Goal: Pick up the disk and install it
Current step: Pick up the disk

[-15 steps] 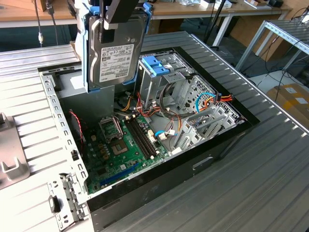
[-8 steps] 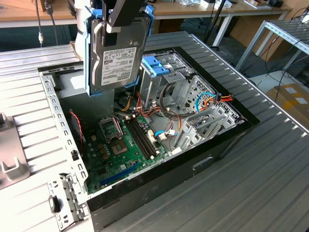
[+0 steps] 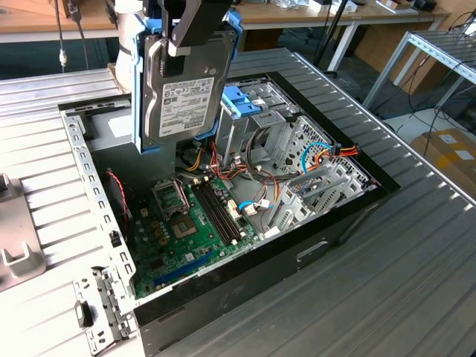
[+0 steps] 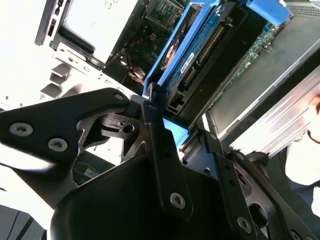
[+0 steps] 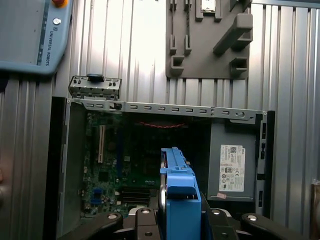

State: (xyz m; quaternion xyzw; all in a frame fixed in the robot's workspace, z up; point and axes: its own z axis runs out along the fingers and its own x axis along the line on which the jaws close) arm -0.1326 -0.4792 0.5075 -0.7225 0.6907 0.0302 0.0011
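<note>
1. On the exterior view's left, a grey slotted fixture (image 3: 16, 245) lies on the ribbed metal tabletop (image 3: 387, 282), just beside the open computer case (image 3: 85, 186).
2. Down in the case, the green motherboard (image 3: 186, 230) lies flat on the bottom, with dark memory slots running along it.
3. Above that end of the case the tool (image 3: 195, 30) is closed tight on the upper end of the disk (image 3: 182, 97). The disk hangs upright with its white label facing out and blue rails down its sides, clear of the board below.
4. Further right, a metal drive cage (image 3: 275, 141) topped by a blue latch (image 3: 242, 100) sits inside the case, with orange and blue cables (image 3: 320, 152) beside it.
5. In the first wrist view, a grey power supply (image 5: 232, 170) sits in one corner of the case.
</note>
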